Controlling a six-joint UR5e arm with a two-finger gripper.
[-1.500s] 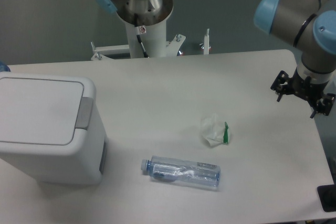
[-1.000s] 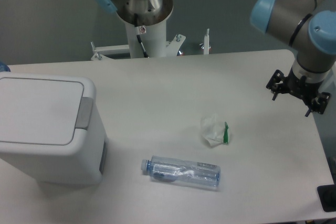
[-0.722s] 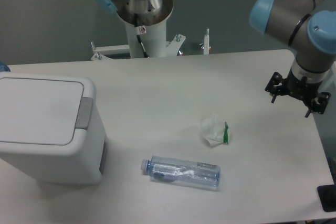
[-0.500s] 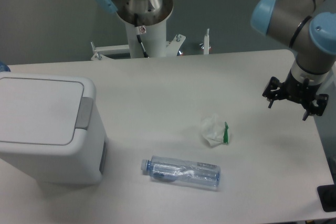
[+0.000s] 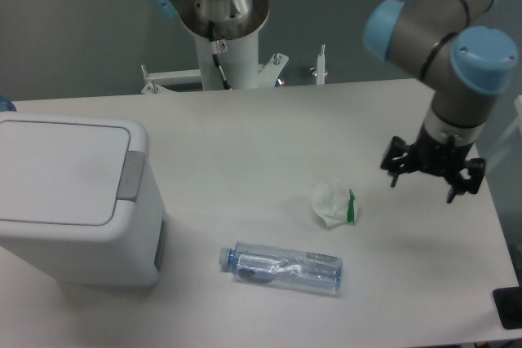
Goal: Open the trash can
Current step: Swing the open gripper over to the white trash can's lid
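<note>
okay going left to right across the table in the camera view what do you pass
Trash can → water bottle → crumpled wrapper → gripper

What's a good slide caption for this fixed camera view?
Gripper open above table, far from closed trash can.

Table (image 5: 245,144): bin (image 5: 73,197); bottle (image 5: 281,267); wrapper (image 5: 333,203)

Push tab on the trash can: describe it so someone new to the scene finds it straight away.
Start at the trash can, the big white box at the table's left edge, its lid shut. On its top, along the lid's right side, sits the push tab. It is a narrow grey strip, the only grey part on the white bin.
</note>
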